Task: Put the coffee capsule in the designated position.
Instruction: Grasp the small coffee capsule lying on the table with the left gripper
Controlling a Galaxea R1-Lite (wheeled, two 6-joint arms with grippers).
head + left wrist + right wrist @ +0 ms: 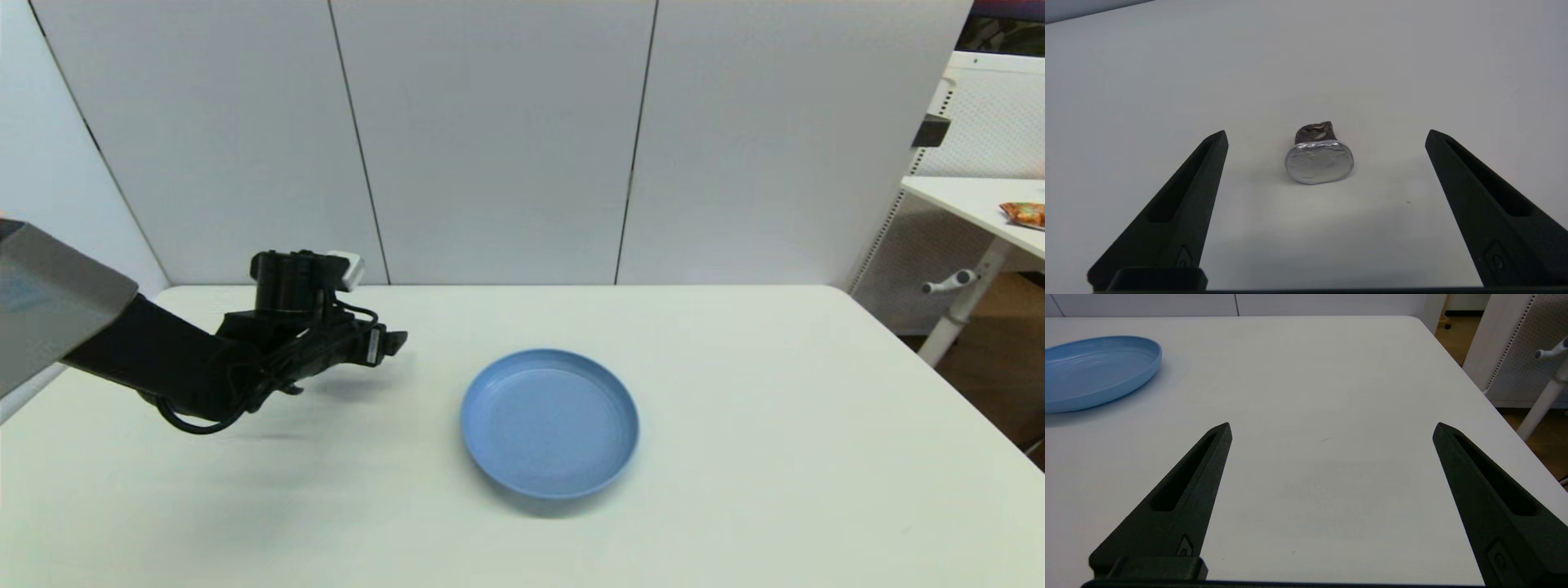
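The blue plate [549,422] sits near the middle of the white counter [775,457], with bare counter on every side of it and none of its rim near a counter edge. To the plate's left, well apart from it, the left pincer [390,343] hangs over the counter, nearer the counter's back edge than the plate is. In the left wrist view that pincer [1327,136] is spread wide and grips nothing. The coffee capsule [1318,157] lies on its side on the counter in the gap between the two fingers, touching neither, foil face turned toward the camera, dark body pointing away. In the head view the capsule cannot be seen. The right pincer [1332,428] is also spread wide and released, over bare counter to the plate's right, well clear of its rim [1152,362]. The counter's right edge and rounded far corner lie beyond it.
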